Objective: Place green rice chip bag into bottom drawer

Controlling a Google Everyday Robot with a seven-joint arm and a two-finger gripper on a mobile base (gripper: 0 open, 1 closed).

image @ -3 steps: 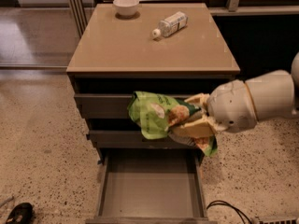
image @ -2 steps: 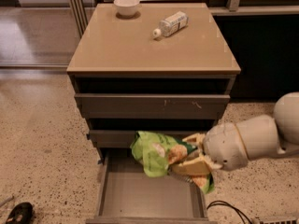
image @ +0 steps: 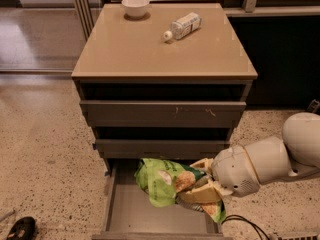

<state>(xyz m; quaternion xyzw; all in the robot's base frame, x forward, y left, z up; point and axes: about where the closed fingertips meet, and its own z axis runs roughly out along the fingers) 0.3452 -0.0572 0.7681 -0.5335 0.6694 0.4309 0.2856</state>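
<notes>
The green rice chip bag (image: 162, 182), crumpled bright green with orange-tan chip pictures, hangs inside the open bottom drawer (image: 130, 215), over its right half, near the back. My gripper (image: 200, 184) comes in from the right on a white arm and is shut on the bag's right end, with tan fingers (image: 202, 195) around it. The drawer is pulled out below the two upper drawers, and its grey floor shows to the left of the bag.
A white bowl (image: 135, 6) and a clear bottle with a white label (image: 182, 26) sit on the cabinet top (image: 150, 54). A scratched drawer front (image: 162, 113) is above the middle drawer. A dark object (image: 21, 228) lies on the speckled floor at bottom left.
My gripper has carried the bag down from in front of the upper drawers to inside the open bottom drawer.
</notes>
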